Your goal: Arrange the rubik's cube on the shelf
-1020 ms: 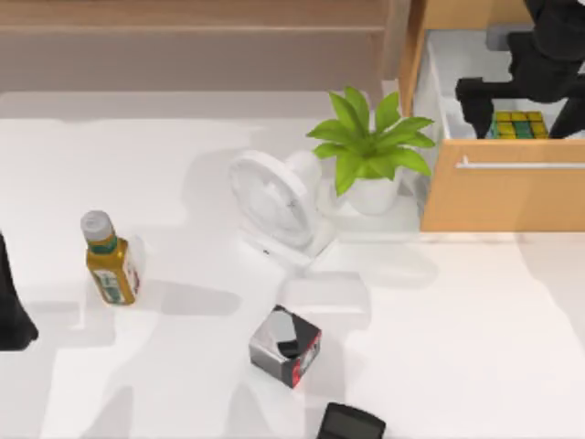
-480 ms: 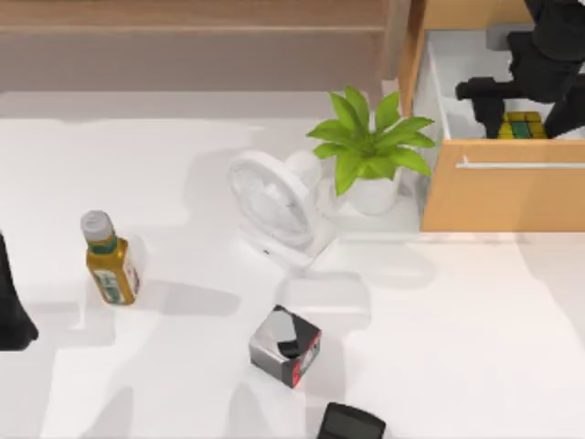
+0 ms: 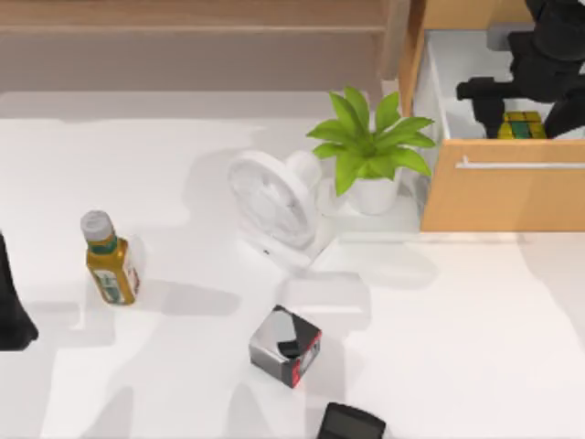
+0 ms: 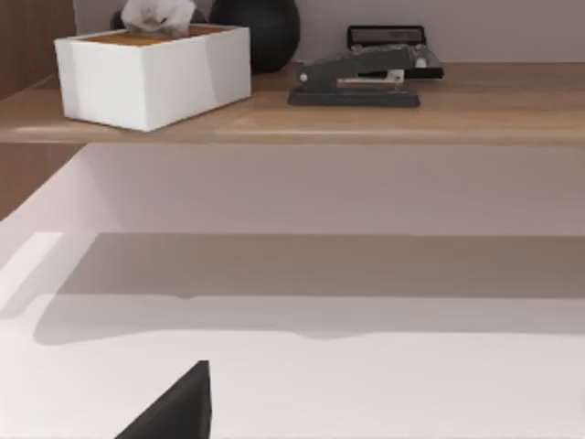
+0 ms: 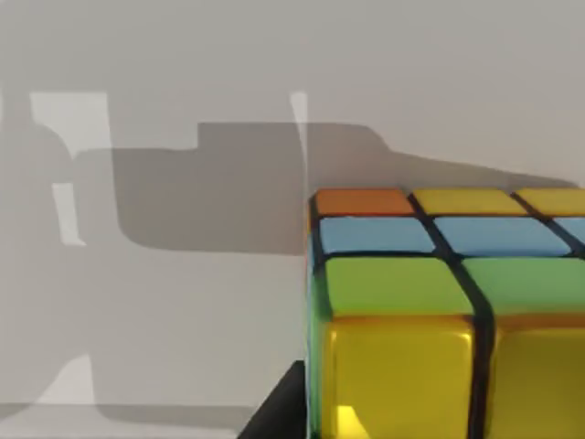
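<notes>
The right gripper (image 3: 523, 110) is down inside the open drawer (image 3: 501, 187) at the tabletop's (image 3: 439, 320) back right. The rubik's cube (image 3: 522, 125) sits in the drawer right under the jaws; whether they are apart or squeezing it is not clear. The shelf (image 3: 183, 27) is far off to their side. The left arm (image 3: 11, 306) rests at the left edge.

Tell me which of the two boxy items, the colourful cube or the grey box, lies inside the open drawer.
The rubik's cube, yellow and green, lies in the open drawer under the right gripper. The grey, black and red box sits out on the table.
</notes>
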